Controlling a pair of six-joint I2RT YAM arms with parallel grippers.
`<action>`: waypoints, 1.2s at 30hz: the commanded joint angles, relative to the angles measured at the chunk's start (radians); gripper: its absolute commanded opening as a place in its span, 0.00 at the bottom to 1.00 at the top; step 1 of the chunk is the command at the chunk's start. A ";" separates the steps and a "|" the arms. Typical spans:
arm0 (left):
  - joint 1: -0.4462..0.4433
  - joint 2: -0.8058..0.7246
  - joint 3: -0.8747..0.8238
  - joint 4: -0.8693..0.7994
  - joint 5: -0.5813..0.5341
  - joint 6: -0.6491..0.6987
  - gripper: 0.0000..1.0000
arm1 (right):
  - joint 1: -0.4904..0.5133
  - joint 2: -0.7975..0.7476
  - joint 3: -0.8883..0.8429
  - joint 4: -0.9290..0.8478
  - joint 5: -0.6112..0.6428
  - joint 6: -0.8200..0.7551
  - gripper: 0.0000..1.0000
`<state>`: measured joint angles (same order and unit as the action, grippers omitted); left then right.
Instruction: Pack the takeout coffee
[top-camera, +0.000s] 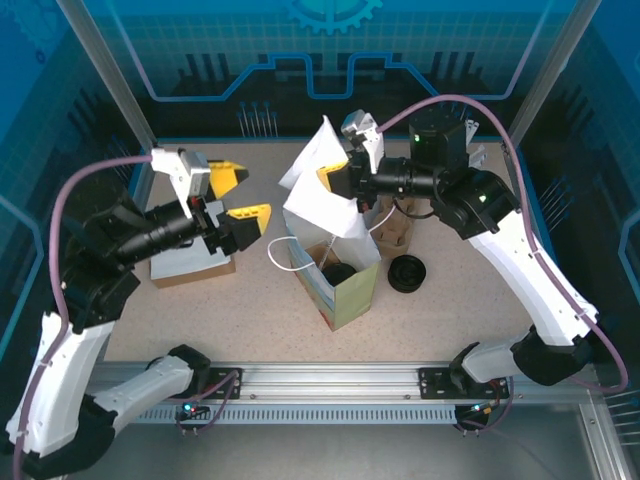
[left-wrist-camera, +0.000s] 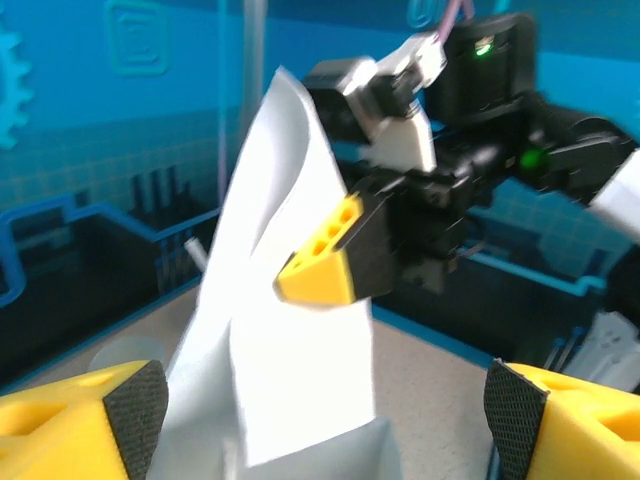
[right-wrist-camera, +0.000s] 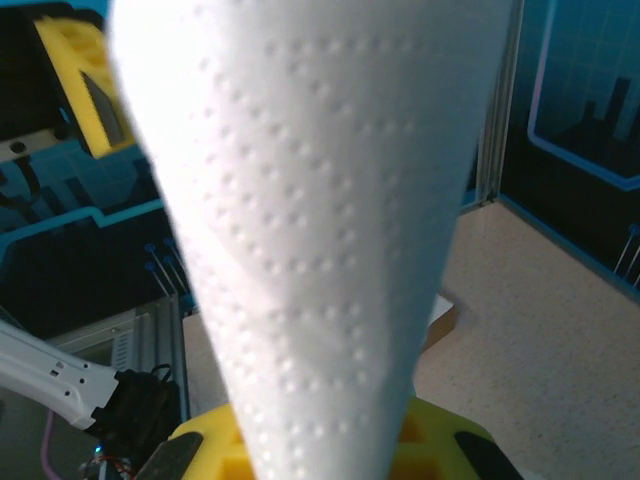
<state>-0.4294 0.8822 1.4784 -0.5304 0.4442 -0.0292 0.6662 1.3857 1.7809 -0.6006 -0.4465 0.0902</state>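
Top external view: near the front edge the open bag (top-camera: 350, 295) stands upright, with the black-lidded coffee (top-camera: 338, 272) down inside it. A loose lid lies just right of the bag. Further back, the left gripper (top-camera: 250, 193) hangs left of the bag, jaws wide apart, empty. The right gripper (top-camera: 330, 185) is clamped on a white napkin (top-camera: 320, 215) above the bag's mouth.

Pinches a white, dimpled paper napkin (right-wrist-camera: 320, 230) at the bottom edge in the yellow right hand (right-wrist-camera: 330, 455). Fans up across the middle. Shows the left hand (right-wrist-camera: 85, 90) upper left, a white arm link (right-wrist-camera: 50, 375) lower left, and speckled worktop (right-wrist-camera: 540, 330) at right.
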 joint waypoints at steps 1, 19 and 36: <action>-0.006 -0.070 -0.135 0.055 -0.146 -0.069 0.85 | 0.025 -0.019 -0.044 0.043 0.023 0.068 0.00; -0.006 -0.262 -0.417 0.006 -0.354 -0.147 0.87 | 0.033 -0.033 -0.238 0.019 0.086 0.072 0.00; -0.006 -0.259 -0.408 -0.006 -0.352 -0.150 0.87 | 0.032 0.010 -0.267 -0.091 0.216 -0.018 0.00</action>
<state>-0.4297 0.6224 1.0706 -0.5266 0.1085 -0.1600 0.6830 1.3796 1.5143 -0.6514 -0.2638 0.1047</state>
